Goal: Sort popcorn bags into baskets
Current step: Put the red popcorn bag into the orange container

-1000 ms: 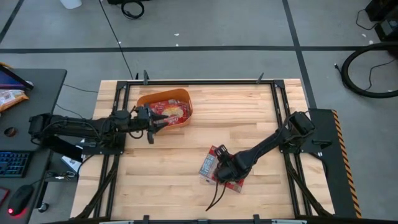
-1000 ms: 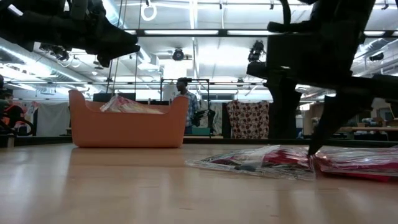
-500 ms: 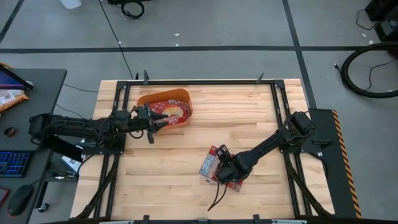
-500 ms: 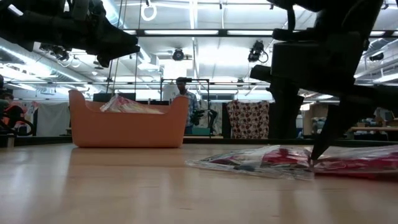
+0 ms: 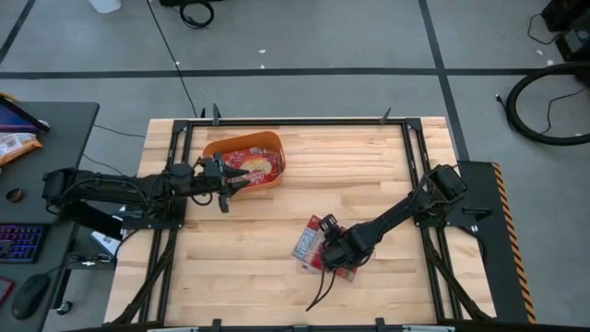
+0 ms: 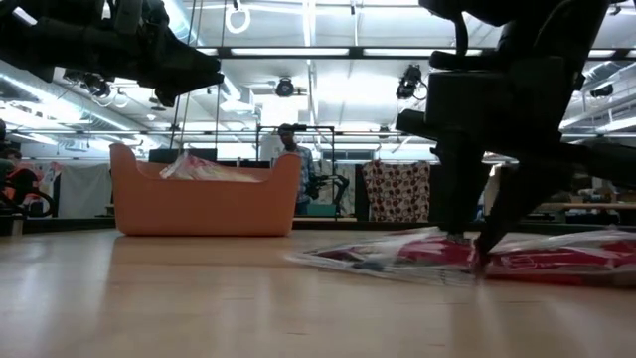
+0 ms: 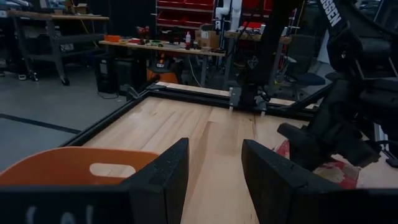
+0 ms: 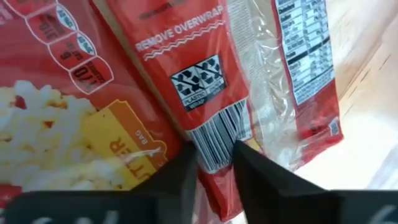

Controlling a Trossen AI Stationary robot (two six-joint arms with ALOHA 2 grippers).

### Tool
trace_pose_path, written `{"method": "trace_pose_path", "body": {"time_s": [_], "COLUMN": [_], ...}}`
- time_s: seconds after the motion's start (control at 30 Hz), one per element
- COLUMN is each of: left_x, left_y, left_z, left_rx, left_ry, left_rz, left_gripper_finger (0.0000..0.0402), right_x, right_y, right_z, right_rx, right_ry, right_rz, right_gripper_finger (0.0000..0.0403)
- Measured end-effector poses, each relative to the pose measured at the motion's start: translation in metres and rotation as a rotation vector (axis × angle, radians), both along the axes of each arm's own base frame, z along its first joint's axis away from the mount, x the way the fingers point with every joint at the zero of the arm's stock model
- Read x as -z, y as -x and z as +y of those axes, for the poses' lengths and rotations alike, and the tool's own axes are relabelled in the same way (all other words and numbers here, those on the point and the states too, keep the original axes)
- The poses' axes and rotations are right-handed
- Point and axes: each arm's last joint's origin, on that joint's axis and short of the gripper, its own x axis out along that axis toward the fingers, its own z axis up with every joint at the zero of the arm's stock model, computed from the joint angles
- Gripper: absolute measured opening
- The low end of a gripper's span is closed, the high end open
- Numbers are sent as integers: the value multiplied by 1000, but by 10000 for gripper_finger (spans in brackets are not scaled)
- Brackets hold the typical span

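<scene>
Two or three red popcorn bags (image 5: pixel 307 242) in clear wrap lie flat and overlapping on the table's near-right part (image 6: pixel 397 255). My right gripper (image 5: pixel 329 256) is down on them, closing on one packet's end (image 8: pixel 214 165). The orange basket (image 5: pixel 241 140) stands at the far left with more red bags (image 5: pixel 252 164) heaped inside, some rising above its wall (image 6: pixel 204 167). My left gripper (image 5: pixel 241 175) hovers open over the basket's near edge (image 7: pixel 214 180), touching nothing. My right gripper is closing to pinch a red popcorn bag by its barcode end (image 8: pixel 216 134) between the two fingers (image 8: pixel 181 171). It comes from above, slanting down from the table's right (image 6: pixel 475 261). The bag lies on the table and on the neighbouring packets, its wrap raised a little beside the fingers.
A black metal frame (image 5: pixel 304 121) runs round the wooden table top. Bare wood (image 5: pixel 350 171) lies between the basket and the packets, and along the near edge. A desk with a keyboard (image 5: pixel 18 242) stands off the table's left. A person (image 6: pixel 295 159) stands far behind.
My right gripper has sunk slightly, staying down on the packets. The packets have slid along the table, their left edge now farther left.
</scene>
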Motion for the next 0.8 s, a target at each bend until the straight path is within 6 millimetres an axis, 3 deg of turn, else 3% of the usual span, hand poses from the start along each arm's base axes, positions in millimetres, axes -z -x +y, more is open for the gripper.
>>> {"method": "trace_pose_path", "body": {"time_s": [0.27,0.57,0.8], "left_x": [1,5,13], "left_y": [0,-1,-8], "left_z": [-2,-25,-41], "left_rx": [49,296,254], "left_ry": [2,-39,-57], "left_rz": [16,56,100], "left_gripper_finger": [153,153,155], "right_x": [-2,-33,-67], "right_y": [-1,-23,-46], "right_z": [2,0,-22], "right_rx": [16,62,232], "right_ry": [-22,-111,-204], "right_rz": [-11,-26,-46], "right_gripper_finger": [8,5,4]}}
